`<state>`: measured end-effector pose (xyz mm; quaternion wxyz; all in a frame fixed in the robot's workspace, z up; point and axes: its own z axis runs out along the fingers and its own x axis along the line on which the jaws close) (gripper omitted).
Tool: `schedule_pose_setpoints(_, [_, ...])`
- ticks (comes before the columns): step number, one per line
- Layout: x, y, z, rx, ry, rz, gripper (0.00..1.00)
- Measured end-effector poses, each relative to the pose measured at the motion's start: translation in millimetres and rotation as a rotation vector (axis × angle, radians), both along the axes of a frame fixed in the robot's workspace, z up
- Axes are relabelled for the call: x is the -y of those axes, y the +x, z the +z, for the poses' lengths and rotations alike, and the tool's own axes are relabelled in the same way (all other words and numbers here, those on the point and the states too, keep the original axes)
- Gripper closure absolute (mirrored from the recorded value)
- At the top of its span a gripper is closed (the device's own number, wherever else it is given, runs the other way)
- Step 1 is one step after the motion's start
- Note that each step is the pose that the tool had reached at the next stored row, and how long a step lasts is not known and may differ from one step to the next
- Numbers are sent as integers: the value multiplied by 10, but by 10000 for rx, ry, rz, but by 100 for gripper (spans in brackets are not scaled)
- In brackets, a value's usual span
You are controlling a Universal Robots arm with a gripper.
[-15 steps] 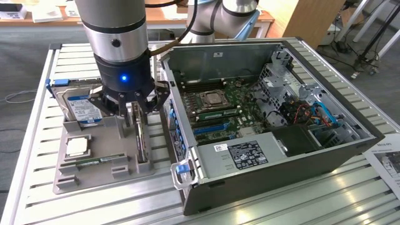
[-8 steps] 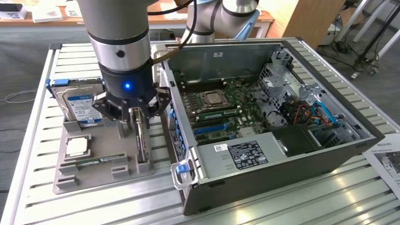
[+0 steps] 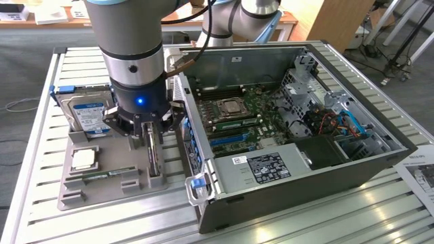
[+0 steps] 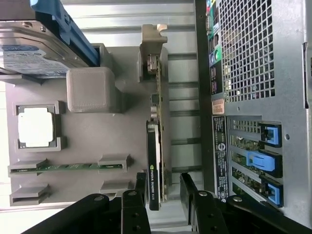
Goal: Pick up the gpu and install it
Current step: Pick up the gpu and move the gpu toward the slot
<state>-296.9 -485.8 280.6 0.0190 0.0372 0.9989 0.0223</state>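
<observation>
Straddling the gpu (image 4: 155, 161), the gripper (image 4: 163, 190) stands open, one black angular finger (image 4: 191, 195) on each side of the card. A clear gap shows on the card's green board side. On the black side I cannot tell whether the finger touches.

The gpu (image 3: 154, 162) is a thin, flat rectangle standing on its long edge in a slot of a matte grey moulded holder (image 3: 101, 195). Its smooth black face carries small green print, and its pale metal bracket end (image 4: 152, 46) lies farthest from the gripper (image 3: 152, 134).

The holder lies on a worktop (image 3: 101, 223) of ribbed aluminium slats, at the exterior view's left. It also carries:
- a boxy silver hard drive (image 3: 88, 114) with a blue-and-white label, upright at the far end;
- a square processor chip (image 3: 83, 159) with a dull metal lid, flat in a recessed frame;
- a narrow green memory stick (image 3: 109, 175), on edge between small blocks.

Just beside the holder, at the exterior view's right, lies an open dark computer case (image 3: 305, 193). Its green board (image 3: 244, 117) faces up, and a blue plastic latch (image 3: 198, 182) sits at its near corner. In the wrist view its perforated metal rear panel (image 4: 253, 58) carries glossy blue slot clips (image 4: 265, 160).
</observation>
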Motion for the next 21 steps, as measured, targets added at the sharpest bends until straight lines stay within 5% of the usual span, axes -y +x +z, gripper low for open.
schedule_pose_setpoints(17, [-7, -1, -307, 86, 0, -1, 51])
schedule_pose_setpoints(21, [-62, 0, -357, 122, 33, 0, 51])
